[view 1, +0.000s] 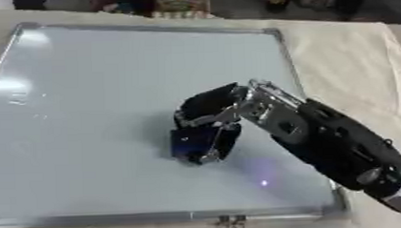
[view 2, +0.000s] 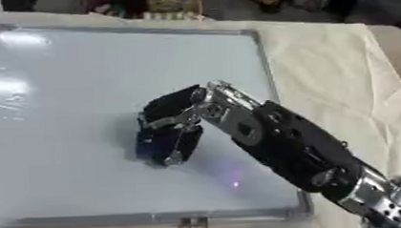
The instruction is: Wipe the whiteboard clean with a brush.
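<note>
A large whiteboard (view 1: 86,91) with a silver frame lies flat on the table and fills most of both views. Its surface looks white with glare patches at the left; I see no clear marks on it. My right hand (view 1: 210,111) comes in from the lower right and sits over the board's centre right, fingers curled down. It is shut on a dark blue brush (view 1: 195,144) that rests against the board under the fingers. The brush is partly hidden by the hand. My left hand does not show in either view.
A beige cloth (view 1: 344,68) covers the table to the right of the board. Coloured clutter (view 1: 171,5) lies beyond the far edge. A small metal clip (view 1: 230,222) sits on the board's near frame.
</note>
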You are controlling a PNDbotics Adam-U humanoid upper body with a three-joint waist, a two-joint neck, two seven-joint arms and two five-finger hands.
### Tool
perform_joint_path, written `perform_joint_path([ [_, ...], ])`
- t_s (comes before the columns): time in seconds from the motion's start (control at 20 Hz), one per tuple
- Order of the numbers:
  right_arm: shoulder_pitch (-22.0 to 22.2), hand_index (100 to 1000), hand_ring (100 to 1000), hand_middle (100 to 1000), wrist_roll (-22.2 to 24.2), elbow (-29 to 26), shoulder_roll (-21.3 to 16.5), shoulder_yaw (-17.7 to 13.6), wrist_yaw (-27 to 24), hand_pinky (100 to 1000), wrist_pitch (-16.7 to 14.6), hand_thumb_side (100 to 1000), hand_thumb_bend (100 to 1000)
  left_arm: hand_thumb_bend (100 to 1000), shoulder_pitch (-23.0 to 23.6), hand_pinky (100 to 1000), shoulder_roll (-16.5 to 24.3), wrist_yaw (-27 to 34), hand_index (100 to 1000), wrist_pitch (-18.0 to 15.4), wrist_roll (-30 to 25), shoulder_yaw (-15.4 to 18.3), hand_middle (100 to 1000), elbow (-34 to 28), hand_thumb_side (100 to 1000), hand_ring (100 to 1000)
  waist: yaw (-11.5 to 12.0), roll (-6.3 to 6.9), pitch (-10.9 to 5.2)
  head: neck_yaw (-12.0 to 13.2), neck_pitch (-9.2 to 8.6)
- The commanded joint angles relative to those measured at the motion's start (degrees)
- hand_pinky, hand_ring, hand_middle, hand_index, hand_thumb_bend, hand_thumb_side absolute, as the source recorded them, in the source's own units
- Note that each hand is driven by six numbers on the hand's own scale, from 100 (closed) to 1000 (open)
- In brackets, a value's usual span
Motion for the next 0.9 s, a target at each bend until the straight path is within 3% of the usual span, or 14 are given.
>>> perform_joint_path([
  [0.05, -1.35, 410, 426, 187, 1.64, -0.66, 0.73, -0.32, 0.03, 486, -0.58, 111, 100, 100, -0.69, 426, 0.4, 0.2, 557, 0.21, 0.01, -0.24, 433, -1.0, 899, 495, 0.1, 0.23, -1.21, -0.15, -0.29],
  [0.3, -1.6, 423, 429, 198, 2.28, -0.99, 1.21, -0.3, 0.1, 490, -0.2, 106, 100, 100, -0.74, 426, 0.45, 0.27, 557, 0.24, -0.01, -0.25, 433, -1.03, 898, 495, 0.08, 0.17, -1.23, -0.18, -0.27],
  [0.35, -1.69, 489, 448, 252, 2.16, -1.07, 1.26, -0.53, 0.09, 517, 0.03, 242, 100, 100, -0.74, 426, 0.46, 0.27, 556, 0.27, -0.02, -0.26, 433, -1.0, 894, 495, -0.02, 0.09, -1.3, -0.14, -0.28],
  [0.4, -1.8, 489, 448, 253, 1.96, -1.21, 1.3, -0.74, 0.07, 517, 0.43, 260, 100, 100, -0.76, 426, 0.48, 0.27, 556, 0.3, -0.03, -0.26, 433, -0.99, 893, 495, -0.09, 0.01, -1.36, -0.11, -0.29],
  [0.5, -1.96, 488, 452, 255, 1.73, -1.46, 1.28, -0.79, -0.07, 522, 1.1, 417, 100, 100, -0.77, 426, 0.51, 0.29, 556, 0.35, -0.02, -0.25, 433, -0.97, 893, 495, -0.14, -0.05, -1.46, -0.12, -0.32],
  [0.6, -2.1, 467, 455, 256, 1.77, -1.66, 1.29, -0.65, -0.21, 524, 1.35, 535, 100, 100, -0.75, 426, 0.53, 0.3, 557, 0.38, 0.02, -0.23, 433, -0.95, 892, 495, -0.1, -0.09, -1.52, -0.15, -0.4],
  [0.65, -2.15, 424, 457, 256, 1.88, -1.7, 1.32, -0.59, -0.26, 526, 1.34, 640, 100, 100, -0.75, 425, 0.52, 0.3, 557, 0.39, 0.03, -0.23, 433, -0.94, 891, 495, -0.06, -0.11, -1.54, -0.17, -0.4],
  [0.7, -2.21, 371, 457, 252, 2.01, -1.7, 1.36, -0.55, -0.29, 525, 1.28, 712, 167, 100, -0.75, 425, 0.52, 0.3, 557, 0.39, 0.03, -0.23, 433, -0.94, 891, 495, -0.02, -0.13, -1.55, -0.18, -0.4],
  [0.85, -2.45, 211, 453, 249, 1.67, -1.66, 1.5, -0.65, 0.12, 519, 1.09, 753, 218, 100, -0.71, 424, 0.51, 0.27, 557, 0.42, 0.03, -0.23, 433, -0.93, 891, 494, -0.02, -0.17, -1.56, -0.23, -0.47],
  [0.9, -2.53, 203, 453, 249, 1.41, -1.63, 1.58, -0.65, 0.36, 519, 1.04, 753, 218, 100, -0.71, 424, 0.5, 0.25, 557, 0.42, 0.03, -0.23, 433, -0.92, 891, 494, -0.02, -0.18, -1.56, -0.25, -0.49],
])
